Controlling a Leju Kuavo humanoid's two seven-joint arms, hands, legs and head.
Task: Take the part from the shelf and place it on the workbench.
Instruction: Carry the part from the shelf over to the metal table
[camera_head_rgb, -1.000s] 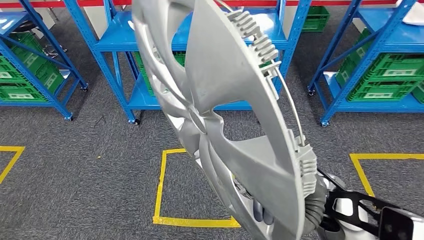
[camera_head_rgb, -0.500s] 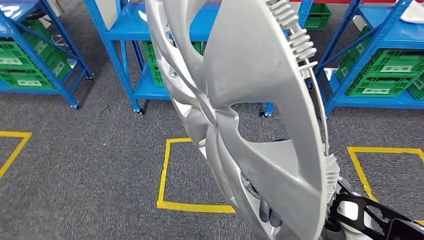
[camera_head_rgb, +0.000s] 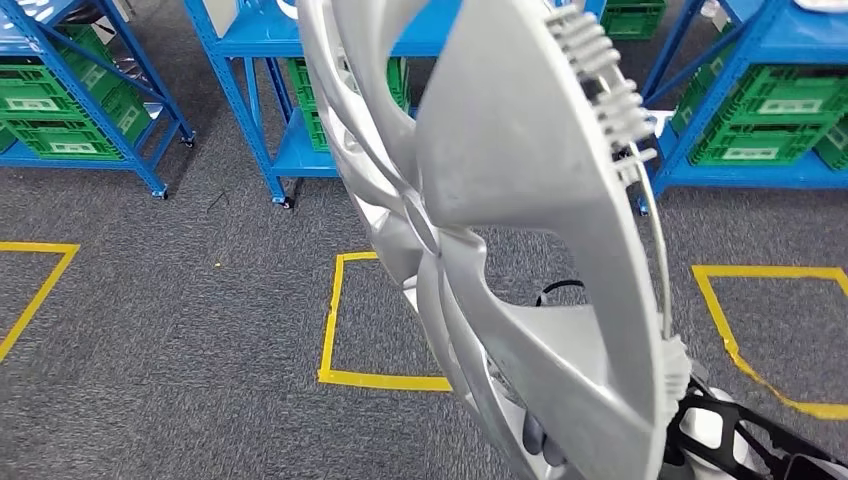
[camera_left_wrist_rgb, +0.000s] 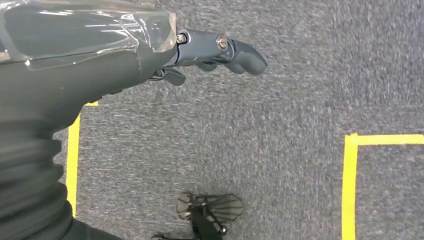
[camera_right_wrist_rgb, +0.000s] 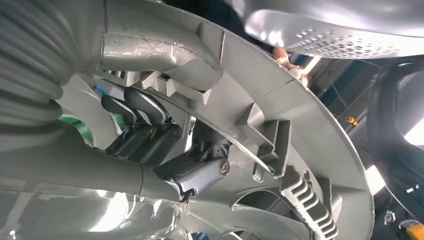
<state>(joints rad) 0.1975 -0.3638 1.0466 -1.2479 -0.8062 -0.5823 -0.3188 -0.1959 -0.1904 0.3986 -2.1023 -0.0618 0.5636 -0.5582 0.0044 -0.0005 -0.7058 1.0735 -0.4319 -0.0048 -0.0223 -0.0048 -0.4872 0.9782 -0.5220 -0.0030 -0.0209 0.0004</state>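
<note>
Silver plastic wheel cover (camera_head_rgb: 520, 230), spoked and ribbed along its rim, stands tilted on edge close before the head camera, running from twelve o'clock down to five o'clock. The right robot hand (camera_right_wrist_rgb: 150, 130) is clamped on it: the thick grey thumb lies on the inner rim and the dark fingers hook through a spoke opening. The left robot hand (camera_left_wrist_rgb: 220, 52) hangs over the grey carpet floor (camera_head_rgb: 180, 340) with nothing in it, fingers stretched out. Beyond the cover, at ten to two o'clock, stand blue steel shelves (camera_head_rgb: 255, 100) with green plastic crates (camera_head_rgb: 60, 110); yellow tape squares (camera_head_rgb: 335, 320) mark the floor at six o'clock.

Judged from this, the part is already off the shelf and the carrying step is in hand. Next comes finding the worktop, then lowering the cover flat before letting go.
</note>
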